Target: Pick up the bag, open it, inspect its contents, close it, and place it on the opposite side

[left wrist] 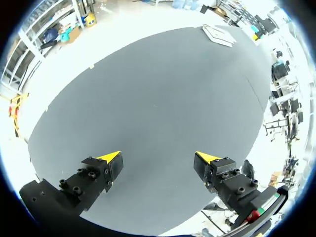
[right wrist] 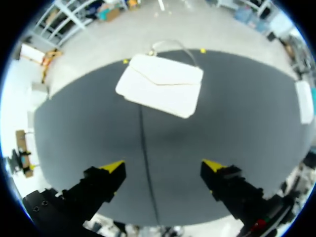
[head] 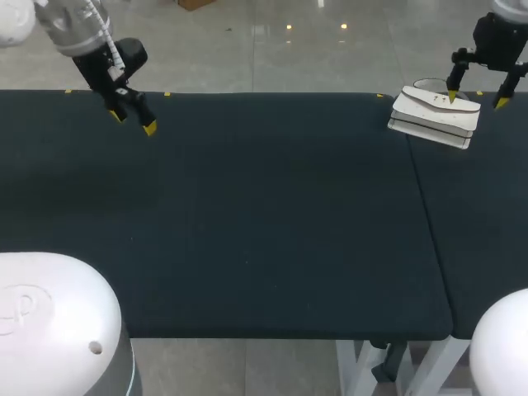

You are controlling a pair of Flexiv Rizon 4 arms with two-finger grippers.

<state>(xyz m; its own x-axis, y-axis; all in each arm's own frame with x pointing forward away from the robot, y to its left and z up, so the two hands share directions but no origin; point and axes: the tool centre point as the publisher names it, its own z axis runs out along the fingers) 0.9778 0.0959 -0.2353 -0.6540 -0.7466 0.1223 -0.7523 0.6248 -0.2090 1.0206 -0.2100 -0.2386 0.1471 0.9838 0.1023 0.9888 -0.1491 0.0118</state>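
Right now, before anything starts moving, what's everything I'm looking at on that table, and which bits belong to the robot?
table: one, black top, two sections meeting at a seam on the right
bag: one, white, flap shut, lying flat at the far right, over the seam
bag strap: one, thin loop, past the bag's far edge
tape marks: a few, yellow, along the table's far edge
left arm: one, dark, yellow-tipped jaws open and empty, above the far left
right arm: one, dark, yellow-tipped jaws open and empty, above the bag's right end
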